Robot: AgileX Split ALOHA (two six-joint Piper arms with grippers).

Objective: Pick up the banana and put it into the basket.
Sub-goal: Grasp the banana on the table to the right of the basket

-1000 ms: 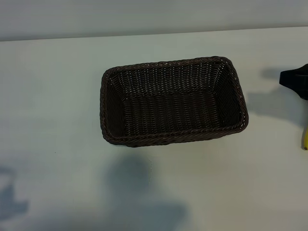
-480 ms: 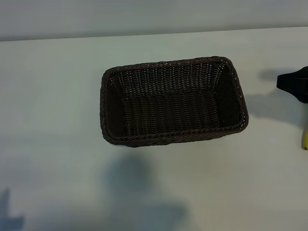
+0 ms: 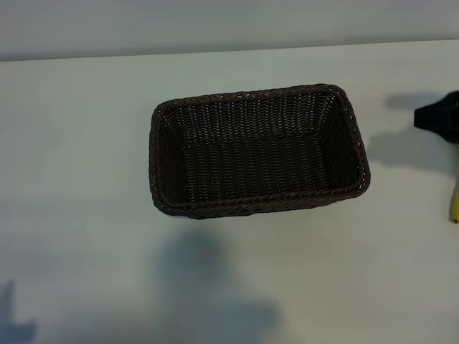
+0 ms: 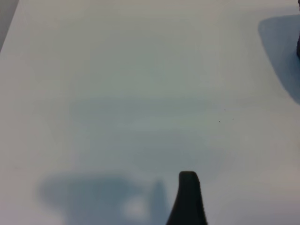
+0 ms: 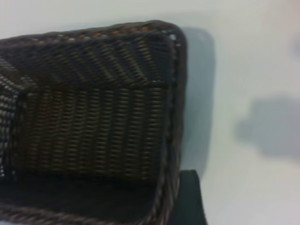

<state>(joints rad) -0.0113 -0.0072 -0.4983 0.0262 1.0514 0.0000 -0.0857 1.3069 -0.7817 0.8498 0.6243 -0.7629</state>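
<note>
reaching in from the table's right edge

sitting near the middle of the white table (image 3: 86,143), the basket (image 3: 254,150) lay with its long sides roughly parallel to the far edge, its dark woven floor bare. at the right edge, about level with the basket's far half, a black part of the right gripper (image 3: 441,120) poked into the exterior view, well apart from the basket's right end and throwing a shadow on the table between them. just below it along that same right edge, nearer the front, a thin sliver of yellow showed: probably the banana (image 3: 455,204), though too little of it was visible to be sure. nothing sat between the right gripper's fingers, which stood spread wide; one dark fingertip (image 5: 187,197) appeared in the right wrist view close beside the basket's braided rim, with the basket filling most of that view. the left gripper was outside the exterior view; in the left wrist view only one dark fingertip (image 4: 187,199) showed over bare table, its fingers likewise parted and holding nothing.
</note>
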